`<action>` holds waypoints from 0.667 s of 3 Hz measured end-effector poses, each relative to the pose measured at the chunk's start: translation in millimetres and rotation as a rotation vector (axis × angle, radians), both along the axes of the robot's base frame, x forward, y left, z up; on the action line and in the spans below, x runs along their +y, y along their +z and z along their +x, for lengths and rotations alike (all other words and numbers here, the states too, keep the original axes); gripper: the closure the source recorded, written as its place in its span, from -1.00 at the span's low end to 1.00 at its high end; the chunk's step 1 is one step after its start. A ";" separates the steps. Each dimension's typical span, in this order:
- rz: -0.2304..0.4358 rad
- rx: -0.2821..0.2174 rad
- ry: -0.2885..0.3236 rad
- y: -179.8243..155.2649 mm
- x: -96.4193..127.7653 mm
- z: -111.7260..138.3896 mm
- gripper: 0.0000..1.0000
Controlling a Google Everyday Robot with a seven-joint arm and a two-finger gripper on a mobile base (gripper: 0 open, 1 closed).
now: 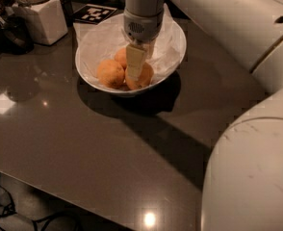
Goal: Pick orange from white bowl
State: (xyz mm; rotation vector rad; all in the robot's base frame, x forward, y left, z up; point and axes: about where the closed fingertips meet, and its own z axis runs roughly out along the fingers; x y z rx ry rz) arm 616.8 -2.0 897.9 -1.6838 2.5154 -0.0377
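Over the dark table the arm hangs vertical, hand in the white bowl against the orange, grip unclear.

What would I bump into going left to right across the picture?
Square white jar → leftmost round orange fruit → the robot's claw, down inside the wide glossy white bowl → big white robot arm.

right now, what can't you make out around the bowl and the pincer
All in the camera view:
- pincer, inside the white bowl among the fruit: its own body blocks the view, so contact with any fruit cannot be told.
- right orange: its left part is covered by the pincer.
- back orange: mostly hidden by the pincer and the front fruit.
- white jar: lid cut off by the top edge.
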 end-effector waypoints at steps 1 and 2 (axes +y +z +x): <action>-0.017 0.004 0.010 -6.6 -0.4 2.2 -0.32; -0.030 0.027 0.020 -19.2 -3.5 -1.9 -0.30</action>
